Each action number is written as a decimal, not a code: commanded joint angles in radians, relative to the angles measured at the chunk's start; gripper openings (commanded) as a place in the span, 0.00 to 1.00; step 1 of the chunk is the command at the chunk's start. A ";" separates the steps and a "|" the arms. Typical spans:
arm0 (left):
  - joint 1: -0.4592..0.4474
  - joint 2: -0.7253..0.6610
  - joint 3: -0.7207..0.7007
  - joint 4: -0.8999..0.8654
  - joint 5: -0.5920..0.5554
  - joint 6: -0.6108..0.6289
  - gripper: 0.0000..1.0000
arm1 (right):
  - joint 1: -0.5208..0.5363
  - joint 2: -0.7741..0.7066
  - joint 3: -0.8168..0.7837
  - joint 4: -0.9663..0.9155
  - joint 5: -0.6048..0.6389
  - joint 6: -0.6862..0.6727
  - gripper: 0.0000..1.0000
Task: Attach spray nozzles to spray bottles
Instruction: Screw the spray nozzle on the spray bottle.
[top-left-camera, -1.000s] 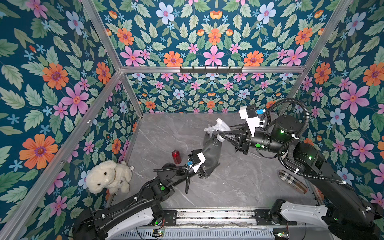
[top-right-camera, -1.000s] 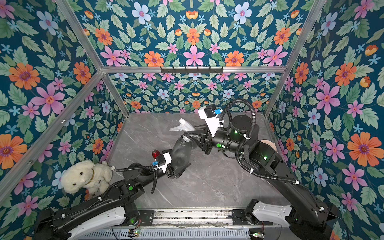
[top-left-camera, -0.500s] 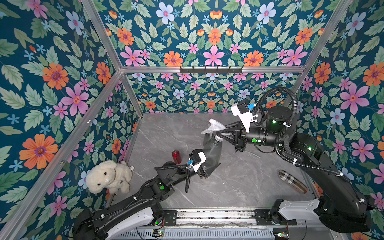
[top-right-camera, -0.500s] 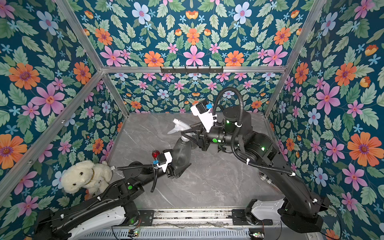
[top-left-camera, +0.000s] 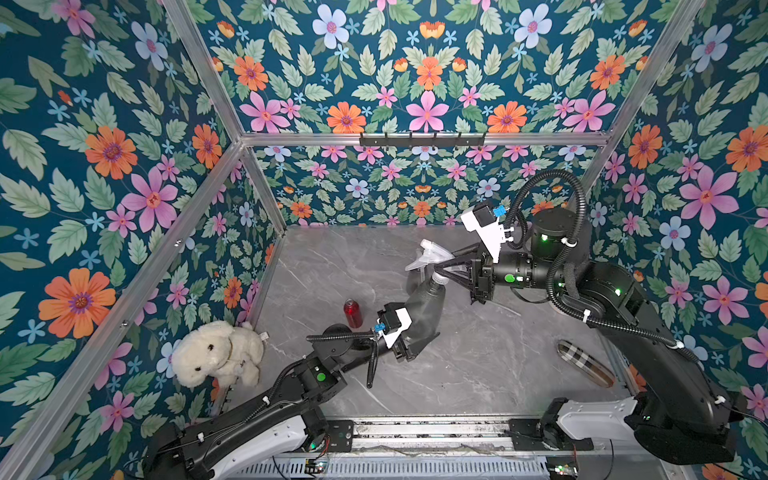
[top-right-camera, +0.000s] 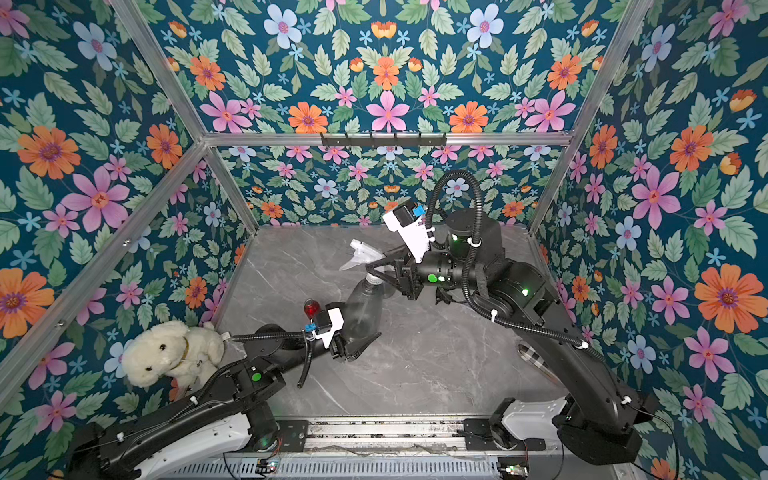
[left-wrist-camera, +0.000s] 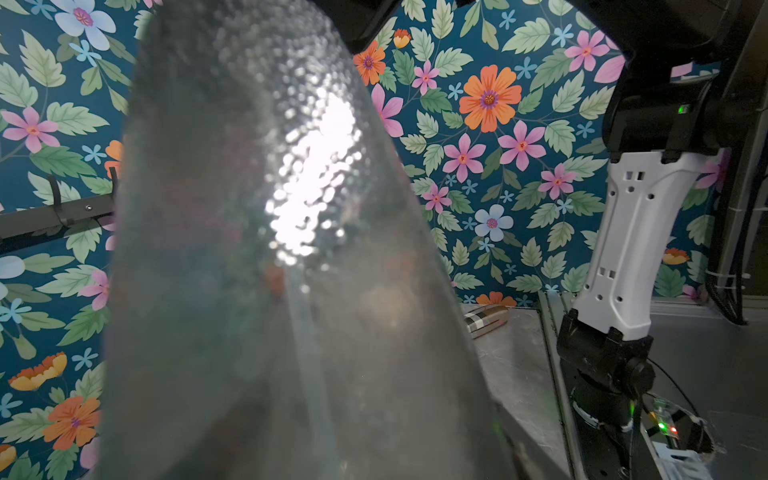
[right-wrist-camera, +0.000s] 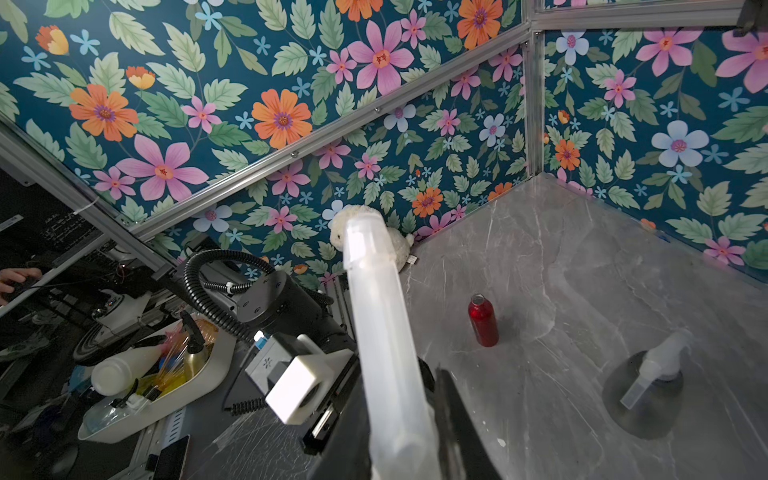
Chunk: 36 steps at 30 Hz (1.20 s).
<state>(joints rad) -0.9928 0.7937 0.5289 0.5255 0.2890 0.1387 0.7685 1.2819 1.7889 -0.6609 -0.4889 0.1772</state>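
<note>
My left claw (top-left-camera: 417, 341) is clamped on the wide base of the smoky-grey cone bottle (top-left-camera: 424, 305), holding it tilted with its neck toward my right claw (top-left-camera: 441, 266). That claw is pinched shut on the whitish trigger nozzle (top-left-camera: 428, 252), which sits at that neck. The red bottle (top-left-camera: 352, 312) stands upright on the marble table (top-left-camera: 478, 374) near my left arm, and a second grey bottle (right-wrist-camera: 660, 411), with its nozzle on, stands well apart.

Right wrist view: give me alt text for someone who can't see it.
A translucent white spray nozzle fills the foreground. Beyond it, a red bottle and a nozzle-topped grey bottle stand on the grey table.
</note>
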 joint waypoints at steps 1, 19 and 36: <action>0.000 0.000 0.003 0.041 0.014 0.009 0.00 | -0.002 -0.001 0.009 0.016 -0.012 0.015 0.00; 0.003 0.008 0.006 0.082 -0.067 -0.004 0.00 | 0.002 -0.024 -0.095 0.107 -0.088 0.061 0.00; 0.049 0.009 0.040 0.040 -0.014 -0.034 0.00 | 0.032 0.017 -0.026 -0.010 -0.050 0.032 0.00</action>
<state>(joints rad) -0.9463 0.7982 0.5480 0.5377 0.2848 0.1184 0.7948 1.2819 1.7283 -0.5274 -0.4950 0.2314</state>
